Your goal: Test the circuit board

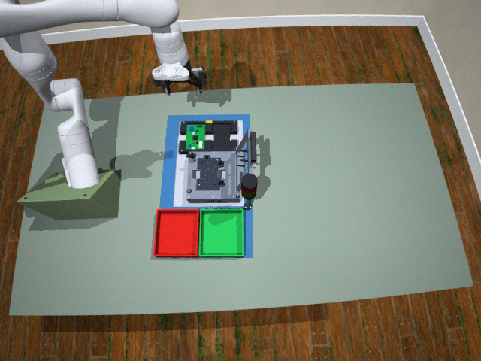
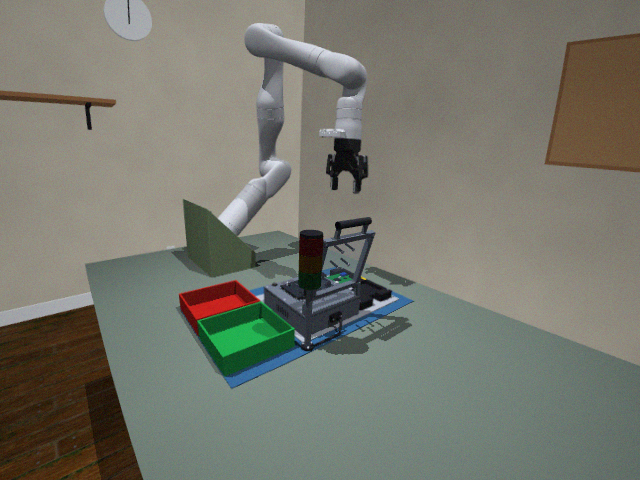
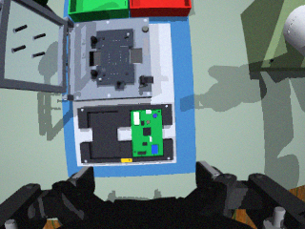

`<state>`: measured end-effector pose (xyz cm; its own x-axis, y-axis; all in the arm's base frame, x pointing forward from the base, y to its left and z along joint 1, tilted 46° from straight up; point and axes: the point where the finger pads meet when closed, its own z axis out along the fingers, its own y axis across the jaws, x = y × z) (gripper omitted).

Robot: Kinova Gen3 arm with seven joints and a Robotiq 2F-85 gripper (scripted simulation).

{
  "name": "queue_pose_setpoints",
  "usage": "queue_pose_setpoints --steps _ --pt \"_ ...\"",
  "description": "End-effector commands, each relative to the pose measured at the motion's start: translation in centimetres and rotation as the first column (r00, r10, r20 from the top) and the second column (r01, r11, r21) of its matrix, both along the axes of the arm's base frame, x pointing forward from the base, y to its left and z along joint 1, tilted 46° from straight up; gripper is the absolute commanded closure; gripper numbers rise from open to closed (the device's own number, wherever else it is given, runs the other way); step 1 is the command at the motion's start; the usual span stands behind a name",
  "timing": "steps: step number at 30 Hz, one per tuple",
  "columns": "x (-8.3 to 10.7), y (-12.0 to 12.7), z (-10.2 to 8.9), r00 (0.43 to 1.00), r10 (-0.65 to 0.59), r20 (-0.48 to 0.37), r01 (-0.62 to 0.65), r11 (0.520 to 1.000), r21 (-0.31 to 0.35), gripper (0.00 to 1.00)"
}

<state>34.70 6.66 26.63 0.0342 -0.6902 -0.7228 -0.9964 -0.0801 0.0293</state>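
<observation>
The green circuit board (image 1: 196,136) lies flat in the left slot of the black tray (image 1: 210,135); in the wrist view the board (image 3: 147,133) sits in the tray's right half. The tester (image 1: 211,178) stands next to the tray with its bed bare and its lid (image 1: 243,152) (image 2: 353,223) raised upright, handle on top. The signal light (image 1: 249,187) is a dark tower, unlit (image 2: 311,259). My gripper (image 1: 182,89) (image 2: 345,184) is open and empty, high above the table, over the far edge of the tray.
The red bin (image 1: 176,233) and the green bin (image 1: 221,233) stand side by side in front of the tester, both empty. All sit on a blue mat (image 1: 167,163). The arm's olive base block (image 1: 74,194) stands to the left.
</observation>
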Motion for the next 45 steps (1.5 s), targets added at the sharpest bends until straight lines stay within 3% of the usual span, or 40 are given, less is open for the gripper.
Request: queue_pose_setpoints --steps 1,12,27,45 --pt "-0.4 0.9 -0.7 1.0 0.011 -0.003 -0.011 1.0 0.0 0.0" --pt "-0.7 4.0 -3.7 1.0 0.011 -0.003 -0.011 1.0 0.0 0.0" --pt "-1.5 10.0 -9.5 1.0 0.011 -0.003 -0.011 1.0 0.0 0.0" --pt "-2.0 14.4 -13.8 1.0 0.011 -0.003 -0.011 1.0 0.0 0.0"
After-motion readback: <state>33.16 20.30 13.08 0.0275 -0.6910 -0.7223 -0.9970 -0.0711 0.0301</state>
